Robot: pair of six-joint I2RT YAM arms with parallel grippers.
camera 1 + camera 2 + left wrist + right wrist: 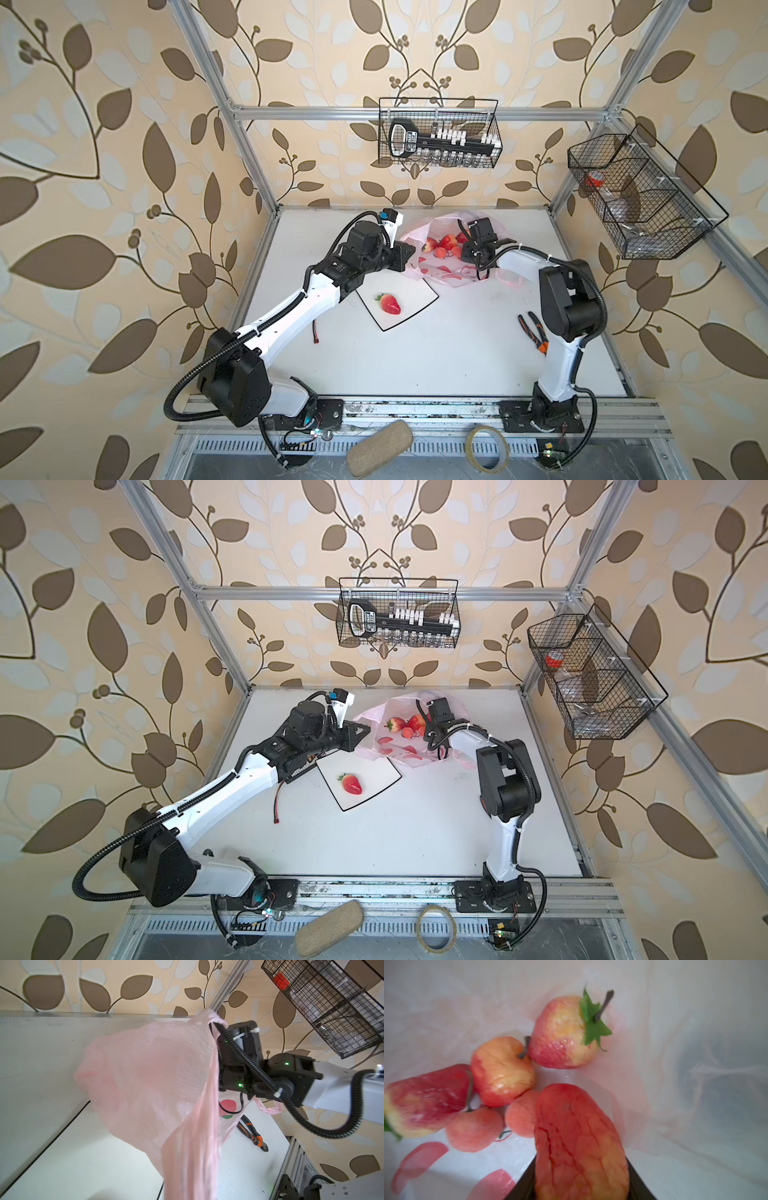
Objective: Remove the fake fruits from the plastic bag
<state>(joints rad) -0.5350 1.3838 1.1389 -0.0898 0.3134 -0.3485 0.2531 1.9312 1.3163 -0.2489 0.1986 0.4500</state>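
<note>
The pink plastic bag point(436, 274) point(395, 746) lies at the back middle of the table with its mouth lifted. My left gripper point(409, 251) is shut on the bag's left edge; in the left wrist view the gathered film point(187, 1147) runs down to jaws that are out of frame. My right gripper point(579, 1178) is inside the bag, shut on a long red-and-orange fruit point(577, 1136). Beside it lie a strawberry with a green cap point(562, 1032), a round stemmed fruit point(502, 1070), another strawberry point(423, 1099) and two pinkish cherries point(473, 1128). One strawberry point(390, 304) rests on the white plate point(419, 299).
Orange-handled pliers point(534, 332) lie by the right arm's base. A red wire point(314, 330) lies left of the plate. Two wire baskets point(438, 133) point(640, 191) hang on the back and right walls. A tape roll point(487, 449) and a beige pad point(378, 446) sit beyond the front rail.
</note>
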